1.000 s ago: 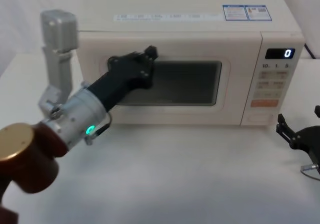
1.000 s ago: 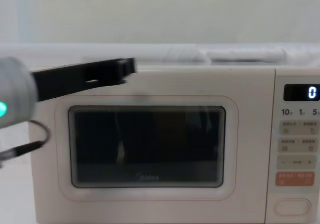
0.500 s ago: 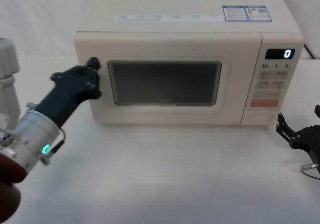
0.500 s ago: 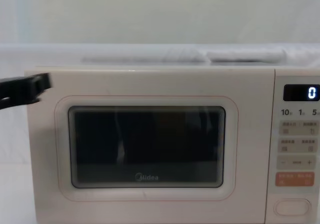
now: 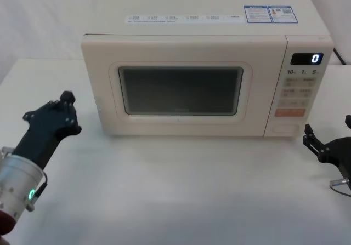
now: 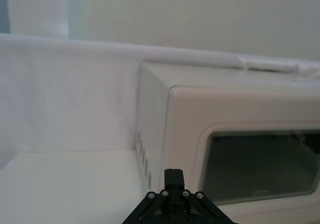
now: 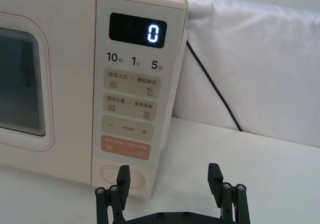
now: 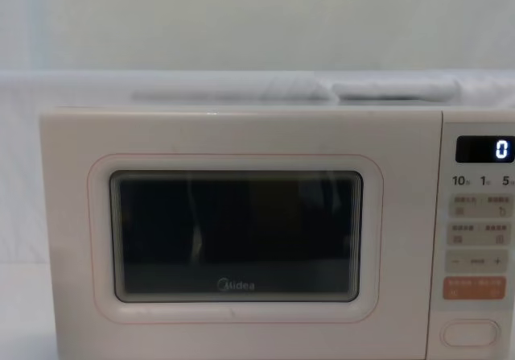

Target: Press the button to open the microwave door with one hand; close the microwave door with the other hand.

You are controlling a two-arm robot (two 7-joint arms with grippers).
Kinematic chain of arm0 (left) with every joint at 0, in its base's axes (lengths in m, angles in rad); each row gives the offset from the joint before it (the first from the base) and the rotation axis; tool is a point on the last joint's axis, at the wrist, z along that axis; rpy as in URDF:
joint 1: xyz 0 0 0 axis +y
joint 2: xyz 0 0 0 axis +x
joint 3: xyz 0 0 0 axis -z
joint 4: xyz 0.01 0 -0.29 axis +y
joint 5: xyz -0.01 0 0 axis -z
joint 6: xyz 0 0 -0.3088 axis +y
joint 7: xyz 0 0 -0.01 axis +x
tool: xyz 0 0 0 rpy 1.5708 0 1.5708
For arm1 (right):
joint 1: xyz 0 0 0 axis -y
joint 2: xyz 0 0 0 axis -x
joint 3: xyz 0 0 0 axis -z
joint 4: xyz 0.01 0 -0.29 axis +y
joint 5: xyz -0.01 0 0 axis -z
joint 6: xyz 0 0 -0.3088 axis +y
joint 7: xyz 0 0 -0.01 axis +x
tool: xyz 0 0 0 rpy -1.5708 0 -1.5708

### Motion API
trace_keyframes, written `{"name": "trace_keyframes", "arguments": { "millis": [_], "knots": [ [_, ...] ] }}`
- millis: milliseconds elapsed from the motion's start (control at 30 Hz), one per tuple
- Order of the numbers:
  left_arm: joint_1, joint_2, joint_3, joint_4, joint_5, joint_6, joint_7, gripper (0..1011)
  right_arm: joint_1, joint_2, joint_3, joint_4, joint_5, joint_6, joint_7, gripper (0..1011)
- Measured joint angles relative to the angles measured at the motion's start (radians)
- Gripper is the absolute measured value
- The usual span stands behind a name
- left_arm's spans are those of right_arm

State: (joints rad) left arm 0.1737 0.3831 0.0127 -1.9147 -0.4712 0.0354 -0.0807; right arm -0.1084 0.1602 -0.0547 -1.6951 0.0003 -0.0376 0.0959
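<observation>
Bright, even, soft light; faint shadows; edges perhaps slightly soft.

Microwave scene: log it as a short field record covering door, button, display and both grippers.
door: the microwave door sits shut, flush with the cabinet
button: the button is untouched at the control panel's base
display: the display reads 0
left gripper: left gripper hovers off the microwave's left side, apart from it
right gripper: right gripper is open, low near the panel, apart from it
</observation>
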Motion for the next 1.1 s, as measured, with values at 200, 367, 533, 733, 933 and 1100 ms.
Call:
{"name": "trace_keyframes", "arguments": {
  "millis": [200, 367, 533, 733, 933, 1100],
  "knots": [
    [0.041, -0.026, -0.023, 0.016, 0.028, -0.037, 0.013, 0, 0.000, 0.000, 0.000, 0.000, 0.000, 0.000, 0.000, 1002],
    [0.062, -0.049, -0.040, 0.028, 0.047, -0.062, 0.022, 0, 0.000, 0.000, 0.000, 0.000, 0.000, 0.000, 0.000, 1002],
    [0.077, -0.071, -0.051, 0.032, 0.060, -0.076, 0.030, 0, 0.000, 0.000, 0.000, 0.000, 0.000, 0.000, 0.000, 1002],
    [0.092, -0.088, -0.058, 0.034, 0.075, -0.085, 0.025, 0, 0.000, 0.000, 0.000, 0.000, 0.000, 0.000, 0.000, 1002],
    [0.098, -0.099, -0.060, 0.035, 0.088, -0.085, 0.007, 82, 0.000, 0.000, 0.000, 0.000, 0.000, 0.000, 0.000, 1002],
    [0.101, -0.112, -0.064, 0.035, 0.094, -0.083, -0.002, 229, 0.000, 0.000, 0.000, 0.000, 0.000, 0.000, 0.000, 1002]
  ]
}}
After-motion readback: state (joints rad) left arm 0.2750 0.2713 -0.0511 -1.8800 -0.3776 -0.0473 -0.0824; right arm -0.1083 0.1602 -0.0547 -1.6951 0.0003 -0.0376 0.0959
